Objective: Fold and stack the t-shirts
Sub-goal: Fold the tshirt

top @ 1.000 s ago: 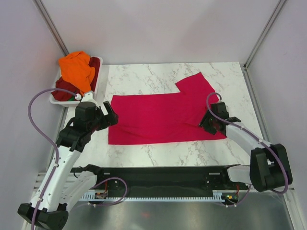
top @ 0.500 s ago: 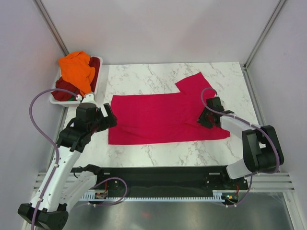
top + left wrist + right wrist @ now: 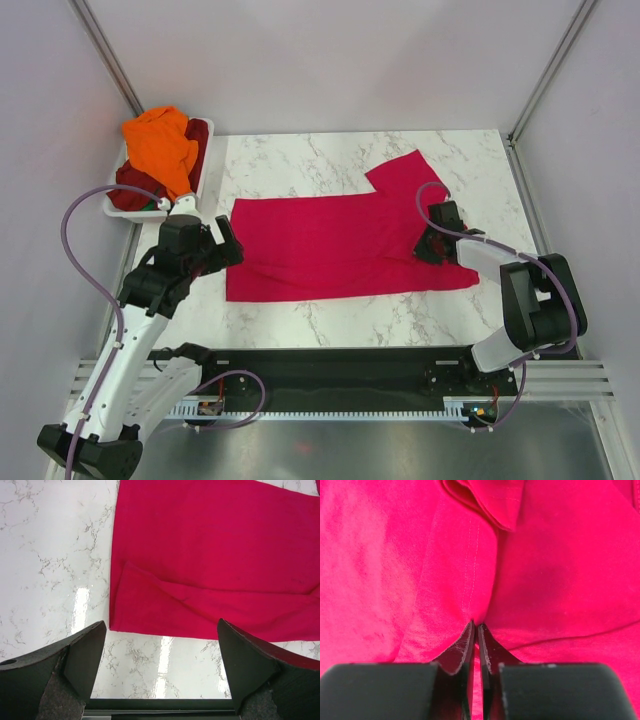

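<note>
We see the crimson-pink t-shirt spread flat across the middle of the marble table, lying lengthwise from left to right. One sleeve juts toward the far side of the table at the right end. In the left wrist view the shirt fills the upper part of the picture, with a soft diagonal crease running across its near-left corner and bare marble to its left and below it.

The left gripper hangs just beside the shirt's left edge. From its own camera the left gripper has its two fingers spread wide and is holding nothing; the shirt's near-left corner lies between them in the view.

The right gripper is low on the shirt's right end, near the base of the sleeve. In the right wrist view the right gripper has its fingers pressed together, and a raised ridge of the crimson cloth runs straight into the tips — we read that as a pinch on the fabric. A small folded flap sits beyond it at the top of that view.

At the far left, on the marble's back corner, the white basket holds the orange t-shirt heaped on top of the dark maroon t-shirt — both crumpled, well apart from the crimson one.
</note>
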You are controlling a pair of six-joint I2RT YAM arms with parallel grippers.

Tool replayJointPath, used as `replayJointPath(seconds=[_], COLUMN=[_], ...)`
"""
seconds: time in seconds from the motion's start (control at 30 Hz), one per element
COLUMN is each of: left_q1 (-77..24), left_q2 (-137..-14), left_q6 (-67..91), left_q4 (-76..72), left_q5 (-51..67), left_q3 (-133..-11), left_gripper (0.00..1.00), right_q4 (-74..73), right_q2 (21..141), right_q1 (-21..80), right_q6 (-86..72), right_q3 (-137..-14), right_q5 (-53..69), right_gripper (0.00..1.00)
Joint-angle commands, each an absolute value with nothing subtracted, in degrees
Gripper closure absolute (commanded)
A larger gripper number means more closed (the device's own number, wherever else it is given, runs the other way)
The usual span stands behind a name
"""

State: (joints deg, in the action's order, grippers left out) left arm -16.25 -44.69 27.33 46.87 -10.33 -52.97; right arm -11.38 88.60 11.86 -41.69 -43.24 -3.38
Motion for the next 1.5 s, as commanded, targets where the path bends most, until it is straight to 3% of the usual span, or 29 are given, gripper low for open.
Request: replayJointPath(seconds=[0.0,0.43,0.57,0.87,1.2,1.37,1.4,1.47], left_q1=[-16.17,-16.17,-16.17,-16.26,-16.17,-16.17,-16.08,-16.08], left_q2=[-44.38,-44.3,-44.3,-43.95,-43.95,-44.21,-44.38,-44.65], left_q6=[25.22,25.4,25.4,25.4,25.31,25.31,25.31,25.23], left_q4=[46.67,46.76,46.76,46.76,46.67,46.76,46.67,46.76], left_q5=[-11.34,-11.95,-12.04,-12.22,-12.13,-12.04,-11.95,-11.69], left_q3=[-52.56,-52.47,-52.38,-52.38,-52.29,-52.29,-52.29,-52.29], left_gripper=[0.0,0.0,0.0,0.0,0.0,0.0,0.0,0.0], right_q4=[-10.55,-15.38,-17.58,-17.67,-17.39,-18.02,-18.1,-18.02], right_q2=[89.12,87.8,88.86,89.38,99.66,103.88,105.37,107.74], right_q1=[12.13,13.8,14.32,14.85,17.49,17.84,17.93,18.19], right_q6=[-40.87,-40.25,-39.38,-39.64,-38.67,-38.23,-37.88,-36.22], right_q3=[-45.35,-51.05,-53.96,-54.14,-65.54,-71.8,-73.72,-75.84], right_q5=[-3.43,-3.52,-3.16,-2.99,-4.48,-5.71,-5.89,-5.98], right_gripper=[0.89,0.93,0.85,0.85,0.86,0.77,0.67,0.57])
